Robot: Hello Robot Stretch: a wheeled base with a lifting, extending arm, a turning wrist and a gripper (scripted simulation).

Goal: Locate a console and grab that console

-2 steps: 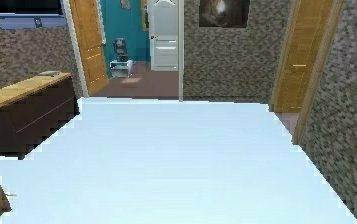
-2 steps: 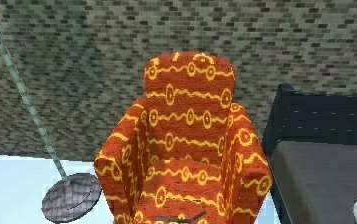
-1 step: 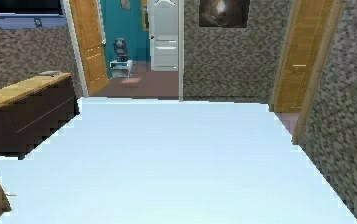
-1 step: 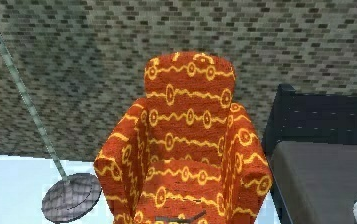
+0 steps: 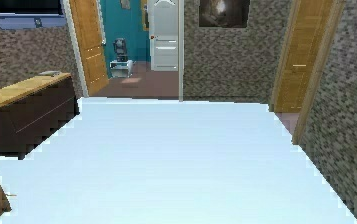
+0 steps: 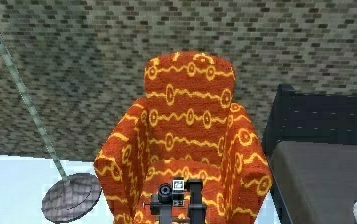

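Observation:
My gripper (image 6: pixel 172 197) sits low in the arm side view, in front of the seat of an orange patterned armchair (image 6: pixel 189 120). The chair's cushion lies right behind the gripper's far end, so I cannot tell whether it holds anything. A dark wooden dresser (image 5: pixel 28 112) with a light top stands at the forward view's left. A small flat grey thing (image 5: pixel 52 73) lies on its far end, too small to name.
A floor lamp's pole and round base (image 6: pixel 70 196) stand left of the armchair, and a dark bed frame (image 6: pixel 316 130) is at its right. Ahead lies pale floor (image 5: pixel 176 160). Beyond it an open doorway (image 5: pixel 136 50) leads to a teal room. A wooden door (image 5: pixel 304 55) is at the right.

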